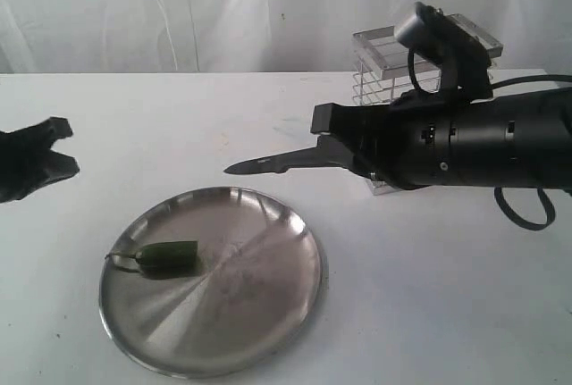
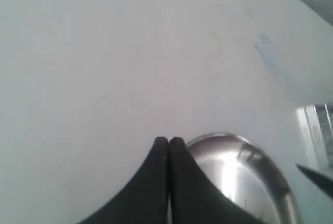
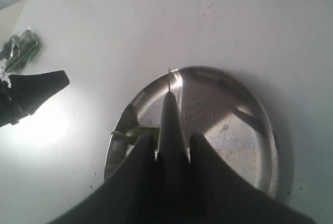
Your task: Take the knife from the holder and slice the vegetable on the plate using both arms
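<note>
1. The right gripper (image 1: 344,148) is clamped on the knife (image 1: 273,163) by its handle and holds it in the air, blade level and pointing toward the left side of the exterior view.
2. In the right wrist view the knife (image 3: 170,110) runs out between the two black fingers (image 3: 140,151), its tip over the rim of the plate (image 3: 244,130).
3. The plate (image 1: 250,296) lies on the white table (image 1: 429,313), below and in front of the blade.
4. The pepper (image 1: 165,255) lies whole on the left part of the plate, its stem toward the rim; a sliver of the pepper (image 3: 138,133) shows beside the gripper fingers in the right wrist view.
5. The holder (image 1: 384,72) stands at the back of the table, partly hidden behind the right arm (image 1: 483,148).
6. The left gripper (image 1: 45,157) hovers at the left edge of the table, well apart from the plate. In its own wrist view the fingertips (image 2: 161,146) meet, so it is closed on nothing, with the plate (image 2: 234,172) just beyond them.
</note>
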Motion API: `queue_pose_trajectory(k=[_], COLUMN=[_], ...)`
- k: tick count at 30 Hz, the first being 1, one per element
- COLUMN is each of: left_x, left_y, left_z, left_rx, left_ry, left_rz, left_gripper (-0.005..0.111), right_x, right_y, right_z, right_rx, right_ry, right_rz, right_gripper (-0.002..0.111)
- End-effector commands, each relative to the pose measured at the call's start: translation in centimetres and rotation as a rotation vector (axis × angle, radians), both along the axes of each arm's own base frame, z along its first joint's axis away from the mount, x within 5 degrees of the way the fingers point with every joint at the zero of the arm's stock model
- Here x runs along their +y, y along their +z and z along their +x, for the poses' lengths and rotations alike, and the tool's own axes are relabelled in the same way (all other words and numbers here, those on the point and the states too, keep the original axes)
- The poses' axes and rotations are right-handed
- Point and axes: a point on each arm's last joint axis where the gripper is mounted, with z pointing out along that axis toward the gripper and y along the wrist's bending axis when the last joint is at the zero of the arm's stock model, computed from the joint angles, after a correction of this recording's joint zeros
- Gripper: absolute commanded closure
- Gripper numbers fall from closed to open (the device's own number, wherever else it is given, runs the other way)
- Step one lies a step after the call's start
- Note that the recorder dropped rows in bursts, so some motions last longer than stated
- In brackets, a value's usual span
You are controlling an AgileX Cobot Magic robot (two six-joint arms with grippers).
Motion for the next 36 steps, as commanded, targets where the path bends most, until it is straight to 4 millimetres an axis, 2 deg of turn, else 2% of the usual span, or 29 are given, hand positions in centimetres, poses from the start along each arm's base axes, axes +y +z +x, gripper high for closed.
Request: queue_pose_trajectory(k=[1,4,5,6,7,8,9,10,11,12,13,14,15,16,17,19,20,23,25,27,30,33,36], left_x=[3.2,6.0,7.2,7.6,8.0,7.9,7.3,7.0,6.2,5.1,3.3,2.4,1.8,1.2,1.3,2.4,3.6,6.3,8.2,10.2,12.3,12.9,11.7], left_y=[-1.3,-2.0,-0.7,0.6,2.7,5.2,8.9,10.3,13.0,14.4,15.8,15.7,14.4,12.4,10.4,6.3,4.1,0.8,-0.2,-0.1,1.9,5.1,7.5], left_z=[-0.1,-1.0,-0.2,0.7,2.2,3.9,6.1,6.9,8.2,8.6,8.5,8.6,9.1,9.6,10.2,10.3,9.9,9.0,9.0,9.3,10.6,12.5,13.7], left_rx=[0.164,0.249,0.178,0.125,0.037,-0.058,-0.209,-0.281,-0.479,-0.644,-0.872,-0.910,-0.814,-0.644,-0.493,-0.208,-0.053,0.107,0.113,0.059,-0.088,-0.247,-0.297], left_ry=[0.415,0.867,0.867,0.792,0.602,0.431,0.228,0.158,-0.005,-0.204,-0.493,-0.593,-0.614,-0.583,-0.489,-0.226,-0.055,0.192,0.313,0.371,0.263,0.088,-0.119], left_rz=[-0.333,-0.624,-0.553,-0.443,-0.198,-0.059,0.008,0.015,0.035,0.122,0.179,0.138,0.138,0.139,0.136,0.028,-0.092,-0.265,-0.304,-0.266,-0.049,0.226,0.497], left_gripper=[0.107,0.107,0.107,0.107,0.107,0.107,0.107,0.107,0.107,0.107,0.107,0.107,0.107,0.107,0.107,0.107,0.107,0.107,0.107,0.107,0.107,0.107,0.107], right_x=[-0.1,0.0,0.0,-0.1,-0.1,-0.1,-0.1,-0.1,-0.1,0.0,0.0,0.0,0.0,0.0,-0.1,-0.1,-0.1,0.0,0.1,0.2,0.3,0.2,0.2], right_y=[0.3,0.2,0.2,0.2,0.2,0.2,0.1,0.1,0.1,0.1,0.0,0.0,0.0,0.1,0.1,0.1,0.1,0.0,0.0,-0.1,-0.2,-0.2,-0.3], right_z=[0.1,0.1,0.1,0.1,0.1,0.1,0.0,0.0,-0.1,-0.1,-0.1,-0.1,-0.1,-0.1,-0.1,-0.1,0.0,-0.2,-0.4,-0.5,-0.7,-0.7,-0.7], right_rx=[-0.018,-0.025,-0.026,-0.028,-0.036,-0.043,-0.050,-0.046,-0.041,-0.037,-0.036,-0.035,-0.037,-0.039,-0.042,-0.042,-0.043,-0.029,-0.019,-0.008,-0.002,-0.005,-0.010], right_ry=[0.001,0.020,0.021,0.021,0.029,0.036,0.047,0.051,0.059,0.063,0.066,0.067,0.065,0.061,0.056,0.056,0.056,0.077,0.091,0.111,0.139,0.144,0.143], right_rz=[-0.004,-0.016,-0.017,-0.021,-0.035,-0.049,-0.064,-0.063,-0.061,-0.061,-0.061,-0.060,-0.061,-0.061,-0.062,-0.062,-0.063,-0.060,-0.058,-0.060,-0.074,-0.082,-0.087], right_gripper=[0.108,0.108,0.108,0.108,0.108,0.108,0.108,0.108,0.108,0.108,0.108,0.108,0.108,0.108,0.108,0.108,0.108,0.108,0.108,0.108,0.108,0.108,0.108])
